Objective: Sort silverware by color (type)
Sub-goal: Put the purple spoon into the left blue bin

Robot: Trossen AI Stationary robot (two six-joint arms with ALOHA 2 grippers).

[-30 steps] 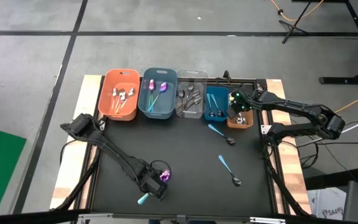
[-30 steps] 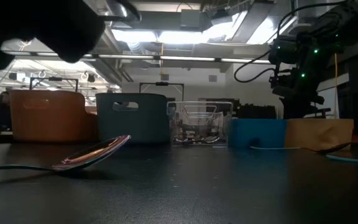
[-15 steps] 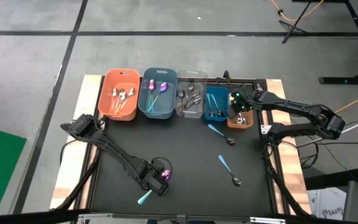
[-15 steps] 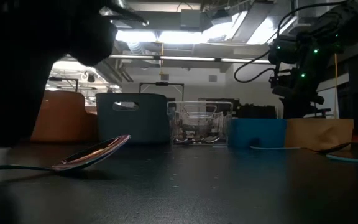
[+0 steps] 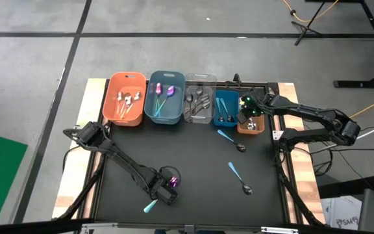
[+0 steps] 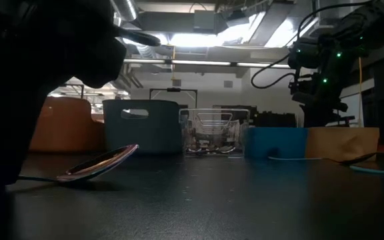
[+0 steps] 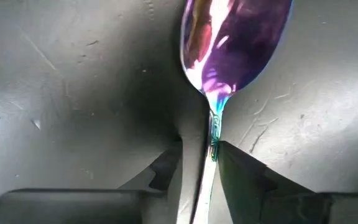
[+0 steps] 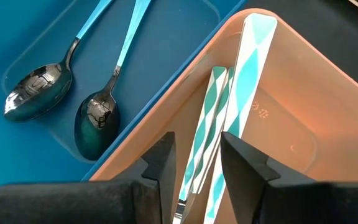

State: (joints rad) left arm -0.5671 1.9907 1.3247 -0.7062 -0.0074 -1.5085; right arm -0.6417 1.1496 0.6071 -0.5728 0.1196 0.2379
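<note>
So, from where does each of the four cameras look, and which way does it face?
High view: above the table, straight down; both arms, five bins.
Low view: table height, level toward the bins; left arm a dark mass, right gripper above the bins.
Left wrist view: down past the left gripper straddling the purple spoon.
Right wrist view: past the right gripper into the brown bin and blue bin.
Shared: the purple spoon shows in high, low and left wrist views.
</note>
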